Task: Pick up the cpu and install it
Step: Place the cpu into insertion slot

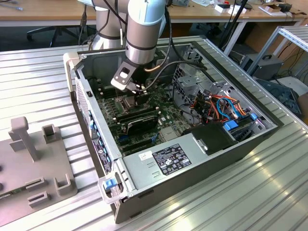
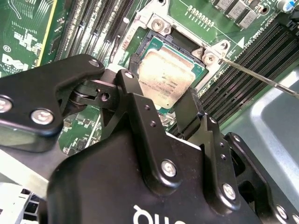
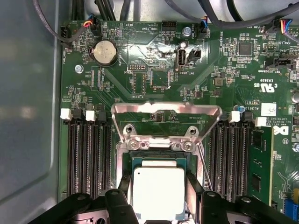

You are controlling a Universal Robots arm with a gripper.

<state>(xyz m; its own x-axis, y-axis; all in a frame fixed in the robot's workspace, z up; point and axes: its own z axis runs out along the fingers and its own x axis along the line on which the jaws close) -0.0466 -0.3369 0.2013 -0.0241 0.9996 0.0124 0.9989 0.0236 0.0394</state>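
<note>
The cpu (image 3: 159,192), a small square chip with a dull silver top on a green base, hangs right over the open socket (image 3: 158,156) of the motherboard (image 3: 154,74). My gripper (image 3: 159,198) is shut on it, one black finger (image 2: 132,65) against each opposite edge. The second wrist view shows the cpu (image 2: 163,77) level with the socket frame (image 2: 156,25). The socket's metal load plate (image 3: 166,112) stands flipped open behind it. In the exterior view my gripper (image 1: 141,96) reaches down inside the computer case (image 1: 91,120).
Black memory slots (image 3: 88,154) flank the socket on both sides, and a green memory stick (image 3: 259,163) sits beyond them. A thin metal lever (image 2: 261,77) sticks out beside the socket. Cables (image 1: 221,103) and a power supply (image 1: 168,161) fill the case. A grey fixture (image 1: 33,159) lies outside it.
</note>
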